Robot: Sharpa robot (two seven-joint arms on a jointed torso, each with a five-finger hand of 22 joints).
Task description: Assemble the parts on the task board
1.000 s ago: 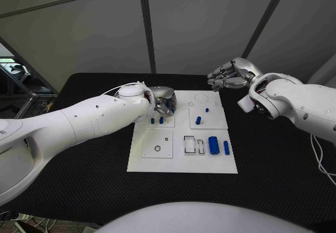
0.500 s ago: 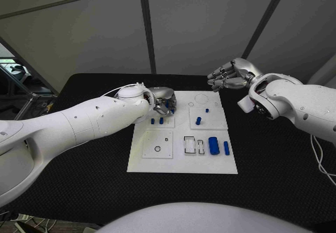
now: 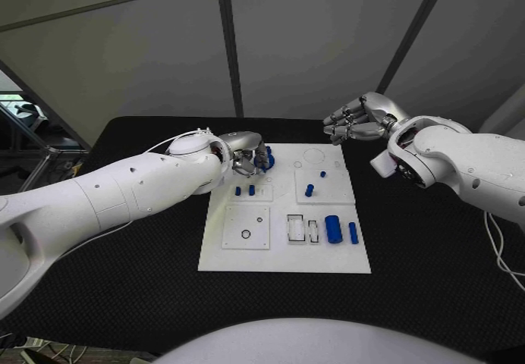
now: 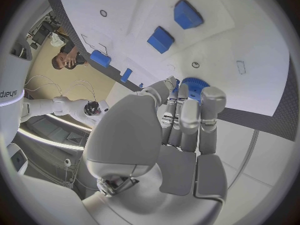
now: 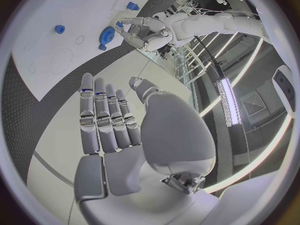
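The white task board (image 3: pixel 284 258) lies mid-table. My left hand (image 3: pixel 249 158) hovers over its far left part with a blue toothed gear (image 3: pixel 269 161) beside its fingertips; the left wrist view shows the gear (image 4: pixel 191 87) beyond the fingertips, and the right wrist view shows it (image 5: pixel 107 35) too. Two short blue pegs (image 3: pixel 244 189) stand just nearer than that hand. Another peg (image 3: pixel 309 189) and a small one (image 3: pixel 324 172) stand in the far right panel. A thick blue cylinder (image 3: pixel 334 227) and a thin one (image 3: pixel 353 232) lie at the right. My right hand (image 3: pixel 356 121) floats beyond the board's far right corner, empty, fingers straight.
A near left panel (image 3: pixel 246 226) has small holes, and rectangular slots (image 3: pixel 297 227) sit beside the thick cylinder. Black table (image 3: pixel 131 258) surrounds the board on all sides. My left forearm (image 3: pixel 131 189) crosses the table's left half.
My left hand has shifted a little to the left, away from the blue gear, which now shows beside its fingers. The right hand has stayed put.
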